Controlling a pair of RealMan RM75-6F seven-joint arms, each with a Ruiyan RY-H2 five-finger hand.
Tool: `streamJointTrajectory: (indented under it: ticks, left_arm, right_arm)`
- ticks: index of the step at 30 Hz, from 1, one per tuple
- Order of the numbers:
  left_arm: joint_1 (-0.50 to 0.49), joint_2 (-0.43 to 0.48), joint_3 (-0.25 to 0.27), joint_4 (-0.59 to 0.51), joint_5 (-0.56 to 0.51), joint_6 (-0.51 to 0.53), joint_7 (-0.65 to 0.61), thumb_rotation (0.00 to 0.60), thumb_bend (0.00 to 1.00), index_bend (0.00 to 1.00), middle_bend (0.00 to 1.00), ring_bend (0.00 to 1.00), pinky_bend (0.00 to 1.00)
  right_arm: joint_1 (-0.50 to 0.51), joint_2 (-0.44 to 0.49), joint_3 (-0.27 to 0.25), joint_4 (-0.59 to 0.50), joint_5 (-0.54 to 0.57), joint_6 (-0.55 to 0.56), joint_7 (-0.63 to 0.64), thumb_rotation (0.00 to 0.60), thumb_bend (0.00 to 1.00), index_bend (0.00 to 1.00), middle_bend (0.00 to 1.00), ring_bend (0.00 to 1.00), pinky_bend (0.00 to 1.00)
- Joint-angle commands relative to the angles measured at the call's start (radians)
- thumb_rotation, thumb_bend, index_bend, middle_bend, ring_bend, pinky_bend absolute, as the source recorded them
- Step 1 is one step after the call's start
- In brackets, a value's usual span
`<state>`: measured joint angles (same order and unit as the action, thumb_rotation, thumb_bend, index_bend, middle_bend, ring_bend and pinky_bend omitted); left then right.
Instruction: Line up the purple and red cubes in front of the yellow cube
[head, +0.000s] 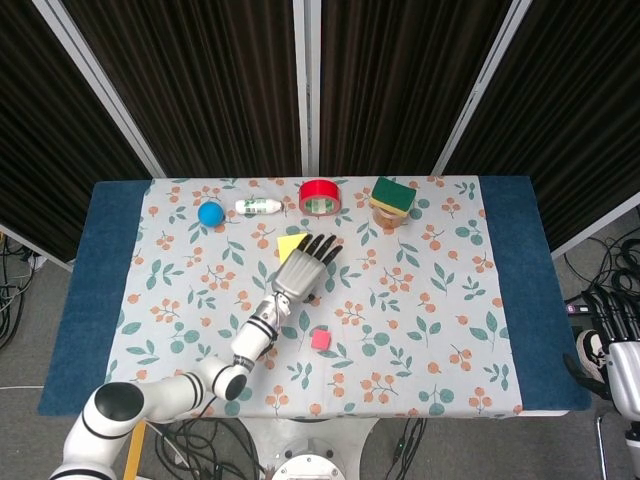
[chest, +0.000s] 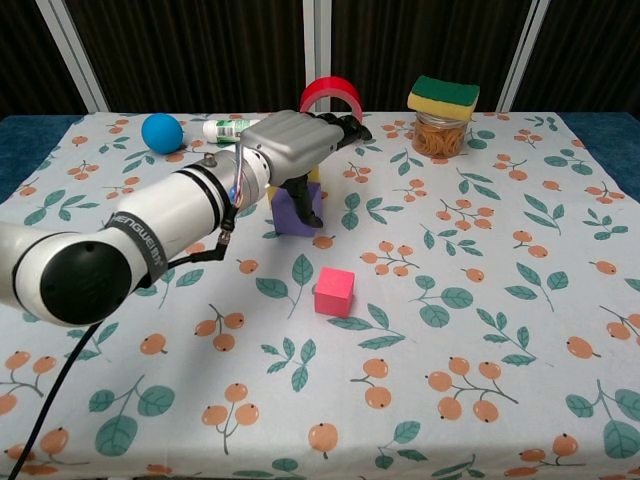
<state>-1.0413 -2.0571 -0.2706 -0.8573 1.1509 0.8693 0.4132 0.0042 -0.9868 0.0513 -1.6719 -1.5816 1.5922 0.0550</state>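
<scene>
Left robot hand (chest: 295, 140) stretched forward over the worktop, fingers extended, thumb down; right robot hand (head: 612, 330) parked at the edge.

The left hand (chest: 296, 140) has a silver-grey shell with black fingers (head: 322, 246); its white, black-banded arm (chest: 130, 235) bears dark lettering, apparently "ENGWEIM". At four o'clock, the right hand (head: 620, 345) looks alike.
</scene>
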Motion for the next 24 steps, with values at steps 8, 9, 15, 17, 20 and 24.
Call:
streamJointTrajectory:
  ticks: [8, 9, 15, 17, 20, 24]
  left_arm:
    - [-0.009, -0.018, -0.016, 0.032, -0.005, -0.003, 0.007, 0.600, 0.00, 0.11, 0.00, 0.04, 0.12]
    - [-0.010, -0.019, -0.015, 0.036, -0.003, -0.002, 0.009, 0.600, 0.00, 0.11, 0.00, 0.04, 0.12]
    - [0.002, -0.016, -0.010, 0.039, -0.002, -0.002, 0.008, 0.600, 0.00, 0.11, 0.00, 0.04, 0.12]
    - [0.006, -0.014, -0.008, 0.034, 0.000, 0.001, 0.009, 0.600, 0.00, 0.11, 0.00, 0.04, 0.12]
    - [0.013, -0.006, -0.005, 0.017, 0.006, 0.008, 0.008, 0.600, 0.00, 0.11, 0.00, 0.04, 0.12]
    - [0.014, 0.007, 0.001, -0.005, 0.019, 0.015, 0.017, 0.600, 0.00, 0.11, 0.00, 0.04, 0.12]
  right_arm:
    - [-0.010, 0.005, -0.005, -0.005, -0.005, 0.011, -0.003, 0.600, 0.21, 0.00, 0.02, 0.00, 0.05]
    - [-0.010, 0.006, -0.005, -0.006, -0.006, 0.012, -0.003, 0.600, 0.21, 0.00, 0.02, 0.00, 0.05]
    - [-0.009, 0.007, -0.004, -0.006, -0.007, 0.012, -0.002, 0.600, 0.22, 0.00, 0.02, 0.00, 0.05]
    - [-0.009, 0.007, -0.005, -0.005, -0.009, 0.012, -0.001, 0.600, 0.22, 0.00, 0.02, 0.00, 0.05]
    - [-0.009, 0.007, -0.004, -0.005, -0.012, 0.014, 0.000, 0.600, 0.22, 0.00, 0.02, 0.00, 0.05]
    - [-0.012, 0.007, -0.006, -0.003, -0.011, 0.017, 0.003, 0.600, 0.21, 0.00, 0.02, 0.00, 0.05]
